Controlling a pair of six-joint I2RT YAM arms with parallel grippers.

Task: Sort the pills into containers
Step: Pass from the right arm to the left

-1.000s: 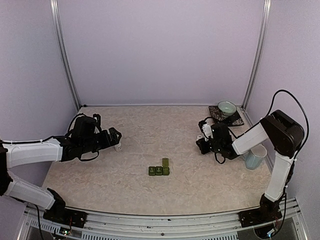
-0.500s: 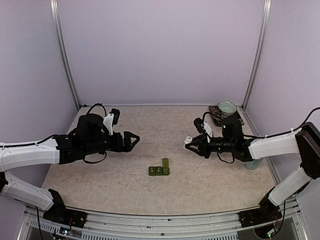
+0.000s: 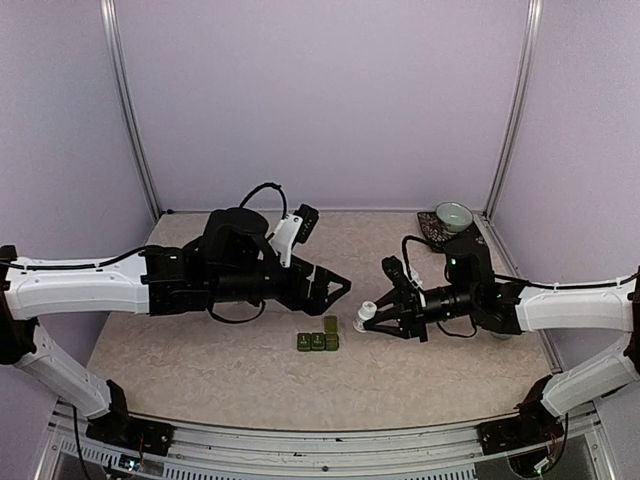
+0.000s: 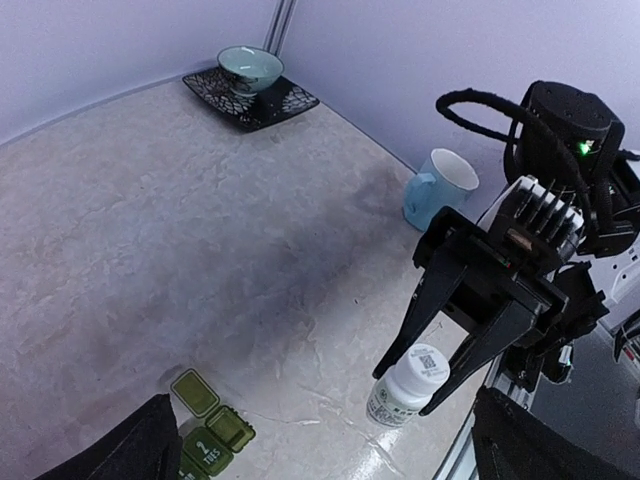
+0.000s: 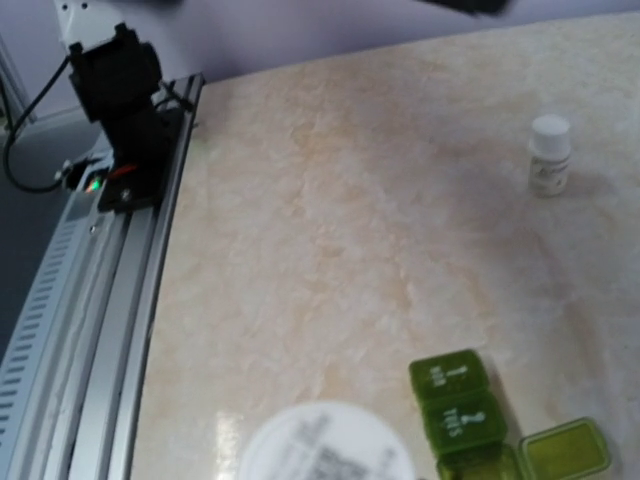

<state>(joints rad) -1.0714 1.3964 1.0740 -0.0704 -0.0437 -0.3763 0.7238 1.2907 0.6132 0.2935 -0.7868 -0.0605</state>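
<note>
Early going, I judge: the dark green three-compartment plastic pill strip point(image 3: 318, 341) lies on the marbled table point(image 3: 200, 370), one lid up, no pills visible inside; right tool point(image 3: 367, 321), at its 2 o'clock, clamps a white pill bottle point(image 4: 408, 385); left tool point(image 3: 338, 289), at 12 o'clock, gapes empty.

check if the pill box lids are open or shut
One open, two shut: the end lid lies flipped out beside the pill box; the other two sit closed, print showing.
</note>
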